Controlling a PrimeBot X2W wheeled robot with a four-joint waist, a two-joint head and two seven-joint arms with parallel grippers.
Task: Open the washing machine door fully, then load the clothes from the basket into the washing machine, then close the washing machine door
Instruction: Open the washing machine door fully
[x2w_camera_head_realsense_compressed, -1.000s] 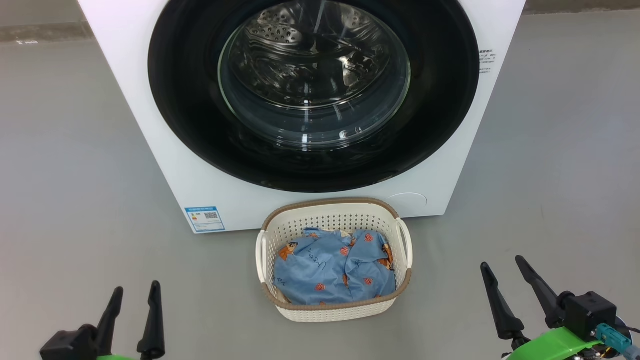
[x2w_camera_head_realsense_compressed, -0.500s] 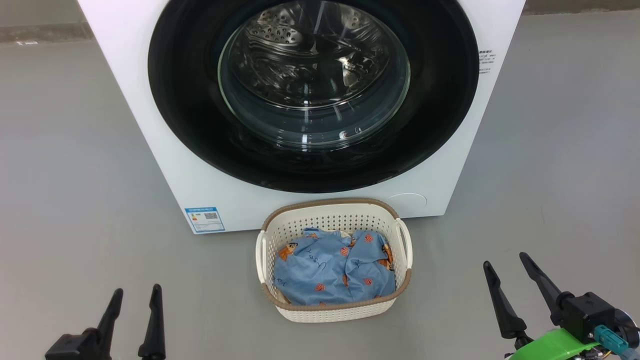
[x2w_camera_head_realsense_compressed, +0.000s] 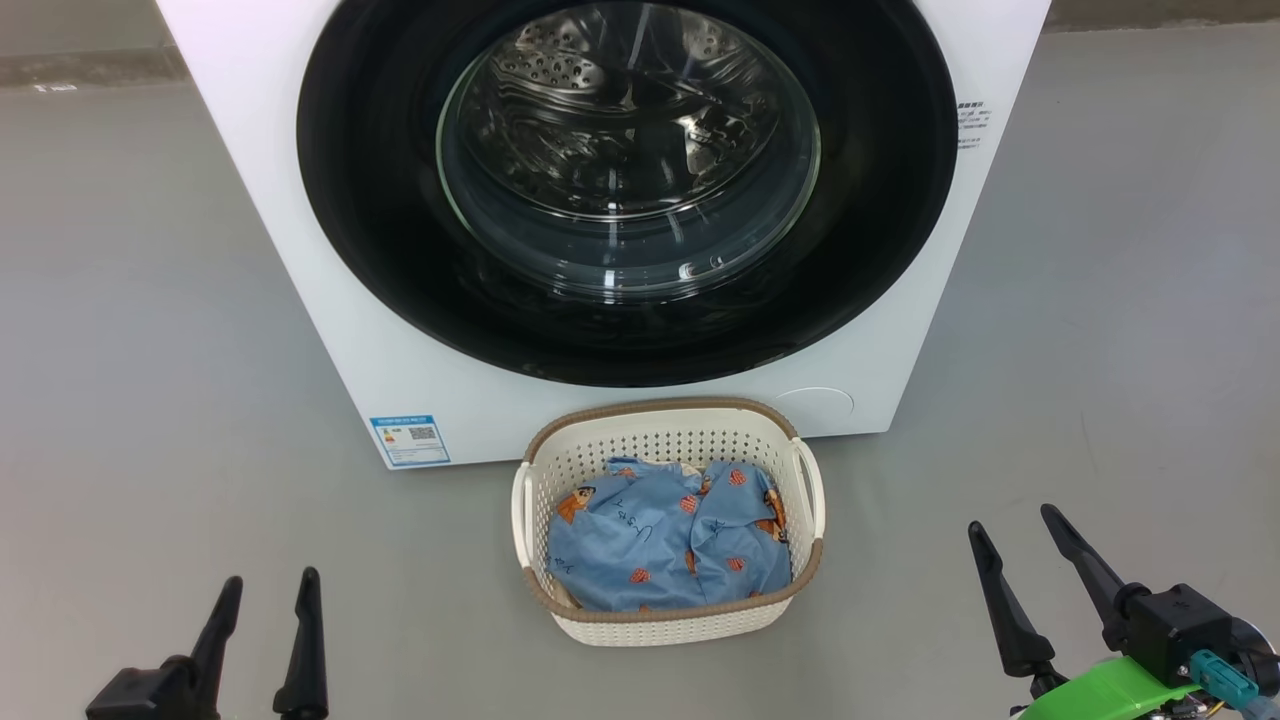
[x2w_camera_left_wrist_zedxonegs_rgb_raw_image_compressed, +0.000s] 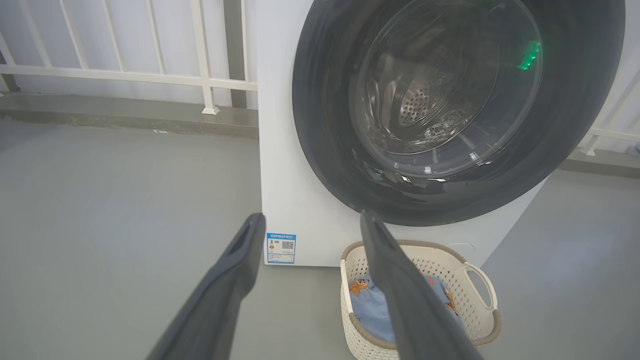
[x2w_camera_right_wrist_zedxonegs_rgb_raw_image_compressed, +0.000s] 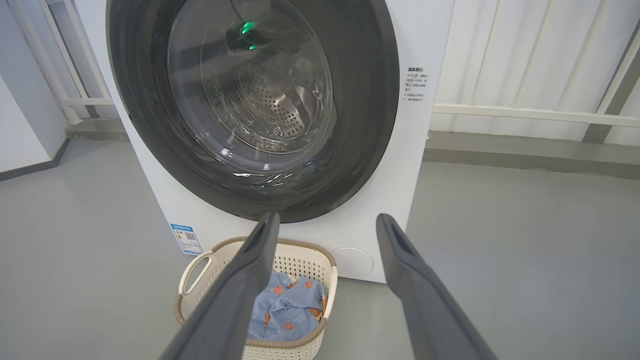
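Two open sets of jaws flank the basket (x2w_camera_head_realsense_compressed: 665, 628), well apart

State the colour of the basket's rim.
Brown, above cream perforated sides; the basket shows best in the head view.

One washing machine (x2w_camera_head_realsense_compressed: 480, 410), one door (x2w_camera_head_realsense_compressed: 630, 170), one basket (x2w_camera_head_realsense_compressed: 650, 445), one blue sticker (x2w_camera_head_realsense_compressed: 410, 438)

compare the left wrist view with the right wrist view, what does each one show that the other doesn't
Left wrist, not right wrist: the open left gripper and the right handle of the basket. Right wrist, not left wrist: the open right gripper, the printed notice on the front of the washing machine and the basket's left handle. Both: the shut washing machine door, the blue label sticker, the basket holding the blue clothes.
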